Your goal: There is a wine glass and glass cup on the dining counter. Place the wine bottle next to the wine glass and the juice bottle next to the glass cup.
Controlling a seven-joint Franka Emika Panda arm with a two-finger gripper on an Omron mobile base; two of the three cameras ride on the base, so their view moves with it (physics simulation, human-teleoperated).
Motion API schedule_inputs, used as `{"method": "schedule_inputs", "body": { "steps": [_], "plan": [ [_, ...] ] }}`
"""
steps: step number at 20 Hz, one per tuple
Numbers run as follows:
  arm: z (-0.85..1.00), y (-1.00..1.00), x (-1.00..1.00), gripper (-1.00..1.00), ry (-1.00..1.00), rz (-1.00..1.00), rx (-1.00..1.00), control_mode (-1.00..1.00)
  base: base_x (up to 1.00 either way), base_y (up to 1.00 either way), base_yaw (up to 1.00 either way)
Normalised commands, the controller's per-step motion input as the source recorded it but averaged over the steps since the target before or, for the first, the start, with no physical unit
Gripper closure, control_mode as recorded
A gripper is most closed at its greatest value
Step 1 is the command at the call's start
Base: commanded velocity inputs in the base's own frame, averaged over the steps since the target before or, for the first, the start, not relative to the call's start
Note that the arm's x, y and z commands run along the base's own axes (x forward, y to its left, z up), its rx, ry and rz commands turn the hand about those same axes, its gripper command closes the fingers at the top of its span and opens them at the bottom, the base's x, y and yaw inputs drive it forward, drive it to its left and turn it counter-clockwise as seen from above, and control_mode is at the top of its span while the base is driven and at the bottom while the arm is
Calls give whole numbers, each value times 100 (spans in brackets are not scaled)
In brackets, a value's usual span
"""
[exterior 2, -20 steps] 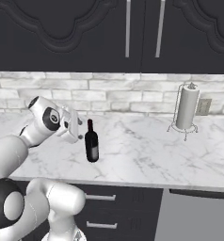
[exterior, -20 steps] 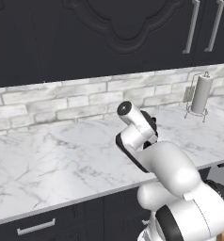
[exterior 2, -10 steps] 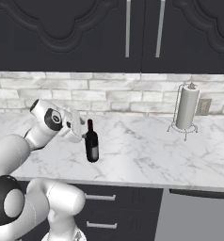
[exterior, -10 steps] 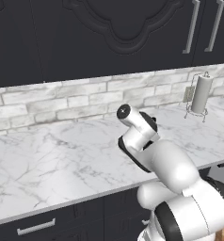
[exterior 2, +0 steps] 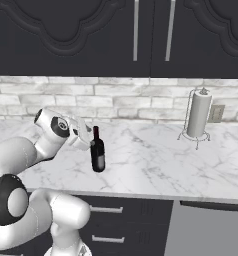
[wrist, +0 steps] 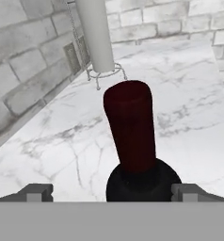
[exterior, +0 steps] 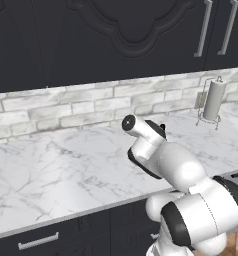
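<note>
The wine bottle [exterior 2: 97, 155], tall, nearly black with a dark red top, stands upright on a white marble kitchen counter [exterior 2: 156, 165]. My gripper [exterior 2: 87, 139] is at its neck from the left, level with the shoulder. In the hand view the bottle's red neck [wrist: 131, 127] rises between the two fingertips [wrist: 36, 191], which stand wide apart on either side of the shoulder, so the gripper [wrist: 112, 191] is open around it. The wine glass, glass cup, juice bottle and dining counter are out of view.
A paper towel roll on a wire stand [exterior 2: 197, 114] [exterior: 212, 100] [wrist: 97, 37] stands at the back right by a wall outlet [exterior 2: 216, 113]. A grey brick backsplash [exterior 2: 121, 100] and dark upper cabinets [exterior 2: 91, 35] close off the counter's back. Dark drawers [exterior 2: 111, 220] lie below the front edge.
The hand has edged slightly closer to the bottle's neck. The bottle has not moved.
</note>
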Motion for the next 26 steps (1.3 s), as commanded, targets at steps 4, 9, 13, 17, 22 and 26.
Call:
{"method": "schedule_inputs", "body": {
  "steps": [4, 9, 13, 17, 22, 26],
  "plan": [
    [-16, 0, 8, -100, 1, 7, -9, -100, 0, 0, 0],
    [-16, 0, 2, -100, 4, 5, -5, -100, 0, 0, 0],
    [-8, 0, -16, -100, 7, 0, 0, -100, 0, 0, 0],
    [-2, -1, -18, -100, 2, 0, 0, -100, 0, 0, 0],
    [-2, -4, -11, -100, 1, 0, 0, -100, 0, 0, 0],
    [-4, -10, -10, -100, 0, 0, 0, -100, 0, 0, 0]
  ]
}}
